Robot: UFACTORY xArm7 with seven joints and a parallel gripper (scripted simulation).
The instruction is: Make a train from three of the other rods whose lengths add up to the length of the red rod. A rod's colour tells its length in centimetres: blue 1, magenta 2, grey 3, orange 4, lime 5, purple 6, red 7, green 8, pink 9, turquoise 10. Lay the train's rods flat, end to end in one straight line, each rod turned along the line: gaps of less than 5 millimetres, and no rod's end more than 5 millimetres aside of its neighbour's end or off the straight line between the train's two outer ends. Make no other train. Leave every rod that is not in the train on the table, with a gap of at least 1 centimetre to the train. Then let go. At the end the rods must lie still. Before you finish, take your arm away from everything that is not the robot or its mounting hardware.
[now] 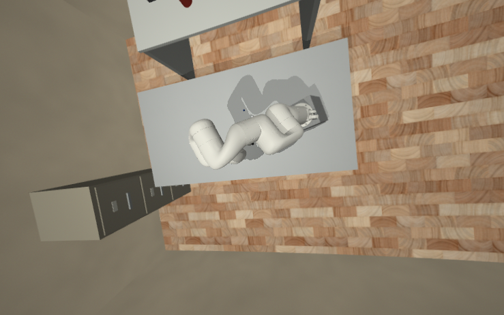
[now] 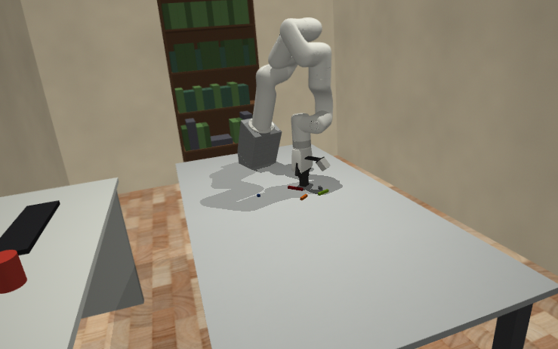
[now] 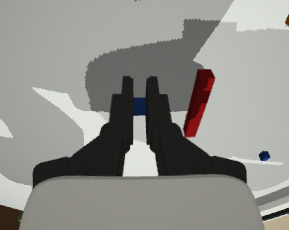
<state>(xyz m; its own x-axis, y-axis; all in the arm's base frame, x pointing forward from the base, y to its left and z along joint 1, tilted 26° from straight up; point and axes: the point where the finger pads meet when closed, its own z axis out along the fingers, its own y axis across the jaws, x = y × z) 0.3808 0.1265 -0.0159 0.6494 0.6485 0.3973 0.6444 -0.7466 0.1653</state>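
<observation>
One blue rod (image 3: 139, 105) pinched between jaws of gripper (image 3: 139, 98), nearly shut on it, down at counter (image 2: 359, 260) near far edge, by arm base. You hold tiny, stiff, likely light piece; probably slips or twists easily, so keep grip square across its middle. Red rod (image 3: 199, 102) lies just beside jaws. Second blue rod (image 3: 264, 155) well apart. Orange rod (image 2: 303, 196), lime rod (image 2: 323, 192), grey rod (image 2: 319, 187) nearby.

Arm (image 2: 315, 86) folded down; end effector (image 3: 139, 89) clamped on blue rod (image 3: 139, 105).
</observation>
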